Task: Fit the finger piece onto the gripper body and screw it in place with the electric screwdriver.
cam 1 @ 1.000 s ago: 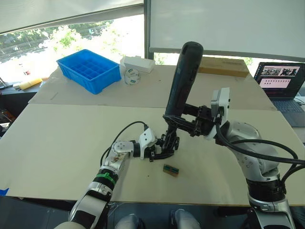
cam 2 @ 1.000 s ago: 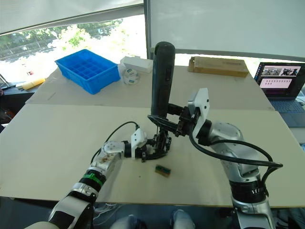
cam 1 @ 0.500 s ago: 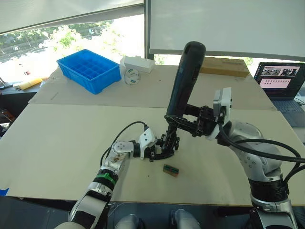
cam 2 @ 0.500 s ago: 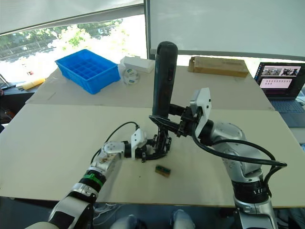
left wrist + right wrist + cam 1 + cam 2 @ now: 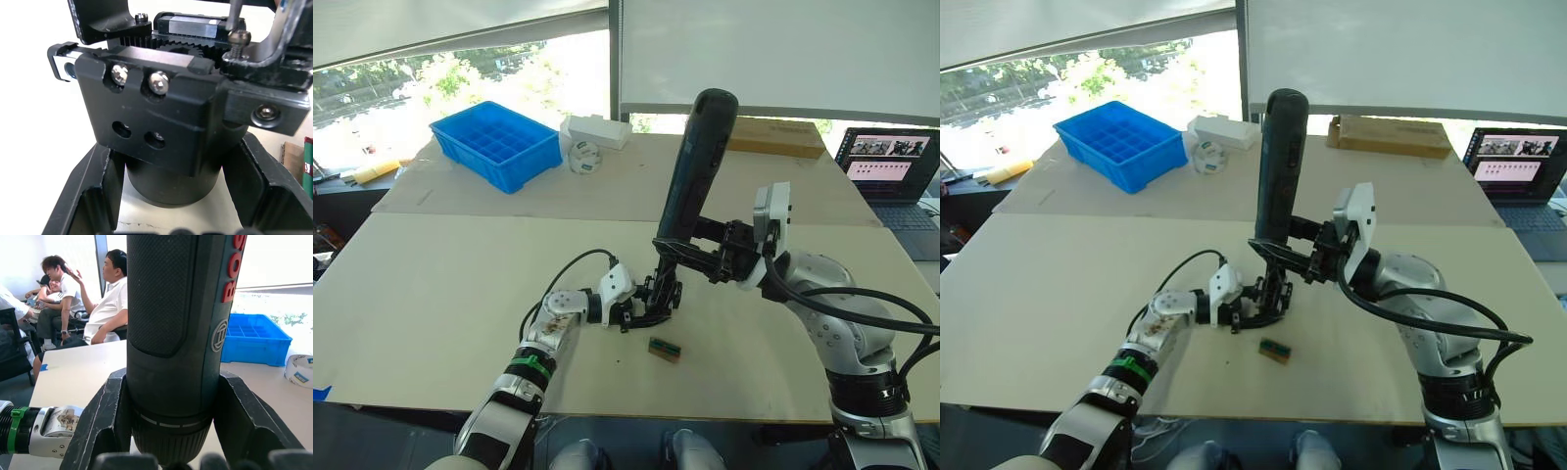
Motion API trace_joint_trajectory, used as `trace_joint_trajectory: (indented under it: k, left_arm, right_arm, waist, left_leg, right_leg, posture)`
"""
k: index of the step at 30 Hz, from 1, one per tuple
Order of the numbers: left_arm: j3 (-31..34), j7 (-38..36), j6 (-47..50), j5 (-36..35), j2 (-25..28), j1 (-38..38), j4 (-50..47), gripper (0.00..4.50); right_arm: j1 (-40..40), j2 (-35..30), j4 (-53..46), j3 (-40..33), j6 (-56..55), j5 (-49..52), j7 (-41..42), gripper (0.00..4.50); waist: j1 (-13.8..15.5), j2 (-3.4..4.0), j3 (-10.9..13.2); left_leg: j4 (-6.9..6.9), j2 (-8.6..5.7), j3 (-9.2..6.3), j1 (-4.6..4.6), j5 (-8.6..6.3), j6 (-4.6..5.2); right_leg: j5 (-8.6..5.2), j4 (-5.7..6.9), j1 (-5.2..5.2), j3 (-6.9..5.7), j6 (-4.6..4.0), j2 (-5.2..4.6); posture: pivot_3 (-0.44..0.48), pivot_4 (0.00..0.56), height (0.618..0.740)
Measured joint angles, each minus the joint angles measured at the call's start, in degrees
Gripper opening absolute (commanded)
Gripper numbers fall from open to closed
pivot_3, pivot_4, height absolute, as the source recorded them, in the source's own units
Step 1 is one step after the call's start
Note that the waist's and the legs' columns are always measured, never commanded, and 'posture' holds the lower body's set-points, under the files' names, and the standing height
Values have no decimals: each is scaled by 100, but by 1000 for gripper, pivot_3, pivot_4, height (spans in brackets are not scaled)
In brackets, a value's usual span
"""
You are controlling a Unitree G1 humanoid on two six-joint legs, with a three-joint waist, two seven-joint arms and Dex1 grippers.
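The gripper body (image 5: 658, 297) stands on the table, and my left gripper (image 5: 639, 306) is shut on its round base. In the left wrist view the body (image 5: 161, 117) sits between both fingers (image 5: 83, 196). A screw (image 5: 238, 38) stands on the body's top, and the thin metal bit (image 5: 235, 12) comes down onto its head. My right gripper (image 5: 683, 255) is shut on the electric screwdriver (image 5: 697, 166), holding it nearly upright above the body. Its thick barrel (image 5: 176, 333) is clamped between the right fingers (image 5: 100, 431). I cannot tell the finger piece apart from the body's own upright finger.
A small green-and-tan block (image 5: 665, 349) lies just in front of the body. At the back are a blue compartment tray (image 5: 496, 144), a white box (image 5: 597, 129), a tape roll (image 5: 585, 157) and a cardboard box (image 5: 773, 135). A laptop (image 5: 891, 166) sits far right. Several seated people (image 5: 73, 298) show beyond the table.
My right arm has shifted slightly right, and the screwdriver's top has leaned a little further right. The left gripper and the body have stayed put.
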Motion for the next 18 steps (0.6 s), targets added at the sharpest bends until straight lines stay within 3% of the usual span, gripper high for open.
trace_joint_trajectory:
  k: [18]
  left_arm:
    - [-3, 0, 0, 2, -3, 0, 0, 2358]
  right_arm:
    - [0, -33, -1, 8, 0, -3, 2, 1919]
  waist:
    - [0, 0, 0]
  left_leg:
    - [0, 0, -1, 0, 0, 0]
  right_leg:
    - [0, 0, 0, 0, 0, 0]
  posture:
    - [0, 150, 740]
